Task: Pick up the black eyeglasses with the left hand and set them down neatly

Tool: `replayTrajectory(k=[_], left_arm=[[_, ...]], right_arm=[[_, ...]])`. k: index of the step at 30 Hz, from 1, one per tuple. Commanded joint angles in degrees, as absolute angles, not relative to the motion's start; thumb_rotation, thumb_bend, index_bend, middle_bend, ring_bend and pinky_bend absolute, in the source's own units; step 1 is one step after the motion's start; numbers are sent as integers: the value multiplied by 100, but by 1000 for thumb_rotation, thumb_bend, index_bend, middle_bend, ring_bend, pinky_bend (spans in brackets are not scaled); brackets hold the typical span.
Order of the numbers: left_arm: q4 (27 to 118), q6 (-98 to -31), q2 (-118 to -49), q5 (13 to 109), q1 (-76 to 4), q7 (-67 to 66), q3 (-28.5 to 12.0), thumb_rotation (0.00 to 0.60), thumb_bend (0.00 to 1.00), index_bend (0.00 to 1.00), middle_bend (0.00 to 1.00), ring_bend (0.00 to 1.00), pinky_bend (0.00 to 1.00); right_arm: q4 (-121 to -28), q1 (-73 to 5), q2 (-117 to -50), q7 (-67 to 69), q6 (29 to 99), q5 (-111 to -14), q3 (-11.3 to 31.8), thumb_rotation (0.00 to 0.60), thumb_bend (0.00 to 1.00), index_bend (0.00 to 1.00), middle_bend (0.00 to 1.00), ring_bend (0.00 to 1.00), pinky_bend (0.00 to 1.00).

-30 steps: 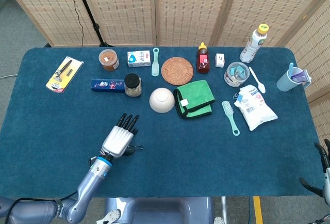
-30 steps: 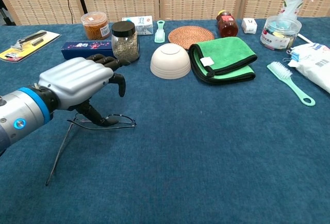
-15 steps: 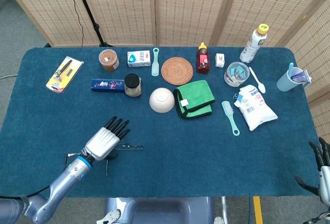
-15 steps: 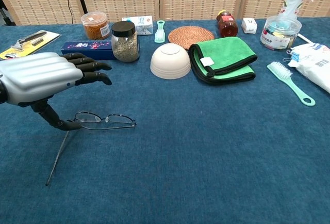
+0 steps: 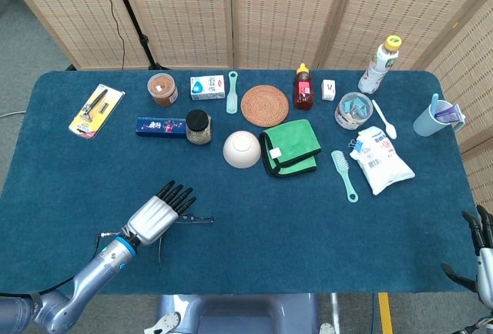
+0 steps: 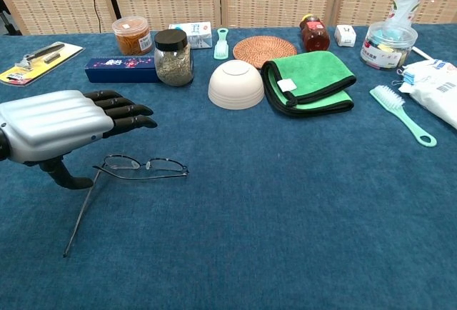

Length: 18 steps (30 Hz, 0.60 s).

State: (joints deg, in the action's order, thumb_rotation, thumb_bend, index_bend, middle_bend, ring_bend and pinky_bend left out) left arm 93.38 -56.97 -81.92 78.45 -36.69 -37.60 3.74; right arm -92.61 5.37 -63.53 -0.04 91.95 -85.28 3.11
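Note:
The black eyeglasses [image 6: 143, 166] lie flat on the blue tablecloth, lenses side by side, one temple [image 6: 78, 213] stretched out toward the front edge. My left hand [image 6: 61, 123] hovers just left of them with its fingers extended and apart and the thumb pointing down, holding nothing. A small gap shows between the thumb and the frame. In the head view the eyeglasses [image 5: 194, 218] sit just right of the left hand [image 5: 158, 215]. My right hand [image 5: 479, 251] is at the table's front right corner, fingers spread and empty.
Behind the eyeglasses stand a glass jar [image 6: 173, 57], a blue box [image 6: 121, 69] and an upturned white bowl [image 6: 236, 84]. A folded green cloth [image 6: 308, 81] and a teal brush [image 6: 401, 113] lie to the right. The table's front edge [image 5: 231, 294] is close to the left hand.
The left hand has opened its fingers and drawn back to the left. The eyeglasses stay flat on the cloth.

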Motion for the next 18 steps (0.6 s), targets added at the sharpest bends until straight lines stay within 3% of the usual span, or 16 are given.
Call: replayTrajectory(k=[1,18], left_arm=[[9280,-5700,-8225,7895,-3652,-3696,388,600,201,44,0,0,0],[8970,-5617,-8237,8144,-3545,-3343,563,600,201,48,0,0,0]], right_arm=[[-9276,542,-6345,-20,9204,-8527,311,600,108,108,22,52,202],[-9359,523,-6358,-151,9175,-8519,306,600,108,108,22,52,202]])
